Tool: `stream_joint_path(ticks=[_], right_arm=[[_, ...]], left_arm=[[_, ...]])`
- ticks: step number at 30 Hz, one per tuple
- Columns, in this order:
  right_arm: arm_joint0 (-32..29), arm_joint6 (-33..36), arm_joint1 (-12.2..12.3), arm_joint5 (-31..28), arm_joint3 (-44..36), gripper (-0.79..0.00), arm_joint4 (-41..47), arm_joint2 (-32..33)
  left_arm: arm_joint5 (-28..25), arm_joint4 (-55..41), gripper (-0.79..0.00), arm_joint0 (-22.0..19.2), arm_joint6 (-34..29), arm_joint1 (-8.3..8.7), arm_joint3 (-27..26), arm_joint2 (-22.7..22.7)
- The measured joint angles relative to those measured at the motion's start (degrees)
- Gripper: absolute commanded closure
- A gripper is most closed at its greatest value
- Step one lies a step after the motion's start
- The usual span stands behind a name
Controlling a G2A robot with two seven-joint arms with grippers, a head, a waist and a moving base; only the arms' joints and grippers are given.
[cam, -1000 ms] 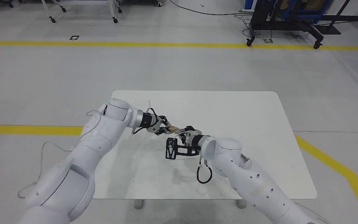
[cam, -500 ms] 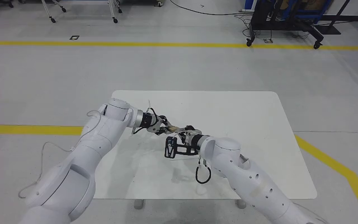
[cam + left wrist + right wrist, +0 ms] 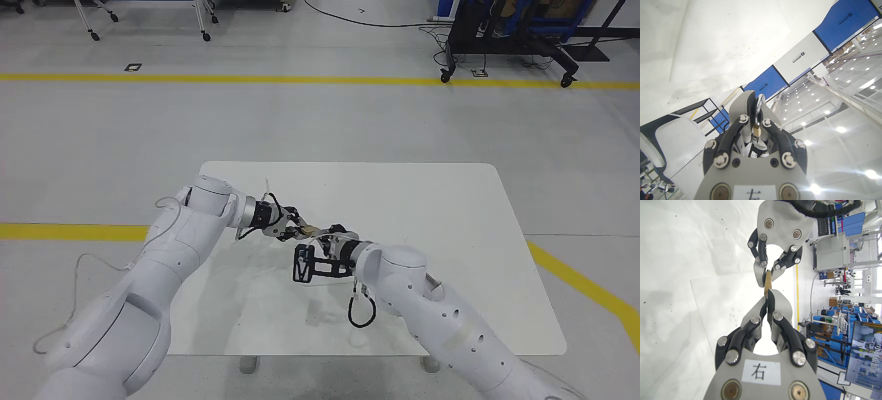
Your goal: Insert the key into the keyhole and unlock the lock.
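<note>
Only partly visible, lock (image 3: 768, 281) inside left gripper (image 3: 758, 100)

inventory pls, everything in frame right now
table: 1, white, under both arms.
lock: 1, brass with a silver shackle, held above the table's middle.
floor lines: several, yellow, beyond and beside the table.
cart: 1, black, on the floor beyond the table, to the right.
left gripper: 1, grey with black links, shut on the lock.
right gripper: 1, same colours, shut, tip against the lock.
</note>
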Motion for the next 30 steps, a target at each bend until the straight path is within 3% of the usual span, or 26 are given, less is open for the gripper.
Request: stream_joint_path(ticks=[3, 4, 5, 6, 18, 26, 30], right_arm=[[0.23, 0.14, -0.14, 0.06, 0.33, 0.000, 0.17, -0.11], [0.29, 0.11, -0.19, 0.14, 0.36, -0.209, 0.26, -0.12], [0.29, 0.03, -0.22, 0.29, 0.35, -0.563, 0.40, -0.06], [0.25, -0.07, -0.24, 0.47, 0.29, -0.785, 0.58, 0.07], [-1.11, -1.34, 0.06, 1.11, -1.40, -0.785, 1.98, 2.46], [-1.25, -1.66, 0.05, 1.40, -1.53, -0.785, 2.29, 2.64], [-2.41, -11.14, 0.40, 3.78, -1.42, -0.773, 6.88, 5.77]], left_arm=[[-0.06, -0.07, 0.000, 0.02, -0.05, -0.01, 0.03, 0.02], [-0.07, -0.08, 0.000, 0.02, -0.07, -0.02, 0.04, 0.03], [-0.07, -0.09, 0.000, 0.01, -0.08, -0.02, 0.05, 0.04], [-0.09, -0.11, 0.000, 0.00, -0.11, -0.02, 0.06, 0.04], [-3.80, -0.95, 0.000, 0.32, 2.04, 0.10, -0.76, -1.86], [-13.29, -4.47, 0.000, 2.25, 9.28, 0.37, -3.39, -5.97], [-20.14, -6.33, 0.000, 4.06, 12.73, 0.92, -6.22, -8.83]])
